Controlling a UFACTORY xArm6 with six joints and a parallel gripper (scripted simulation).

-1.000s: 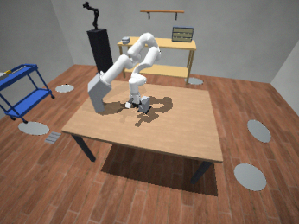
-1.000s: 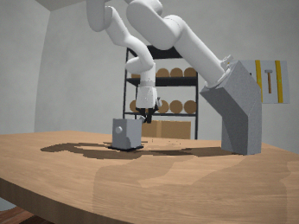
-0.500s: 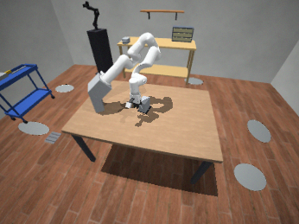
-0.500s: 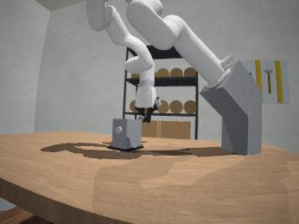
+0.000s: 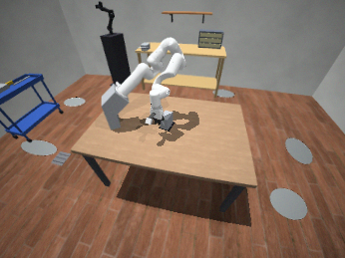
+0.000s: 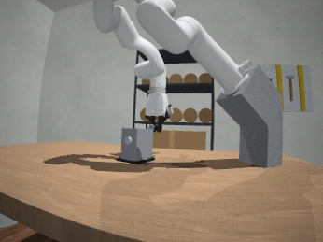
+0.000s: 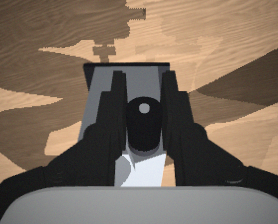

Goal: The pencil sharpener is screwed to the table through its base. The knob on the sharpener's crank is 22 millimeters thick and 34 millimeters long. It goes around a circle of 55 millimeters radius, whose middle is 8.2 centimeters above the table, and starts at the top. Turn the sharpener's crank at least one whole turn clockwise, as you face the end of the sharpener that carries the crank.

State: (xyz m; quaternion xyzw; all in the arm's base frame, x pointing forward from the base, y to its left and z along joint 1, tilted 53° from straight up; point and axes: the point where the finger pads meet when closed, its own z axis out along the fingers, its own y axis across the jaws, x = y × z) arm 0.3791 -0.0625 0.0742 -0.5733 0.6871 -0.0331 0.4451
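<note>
At the left a blue metal cart (image 5: 39, 79) stands on the plank floor. On the light wooden worktop (image 5: 209, 150), my grey angular pedestal (image 5: 112, 112) sits at the middle of the left edge. Just right of it, in the middle, stands the grey box-shaped pencil sharpener (image 6: 136, 143) on its dark base. My hand (image 7: 144, 107) comes down over the sharpener, its two black fingers clamped from opposite sides on the dark cylindrical crank knob (image 7: 143, 124), which points sideways. Behind, in the middle, stands a wooden shelf table (image 5: 217, 54).
</note>
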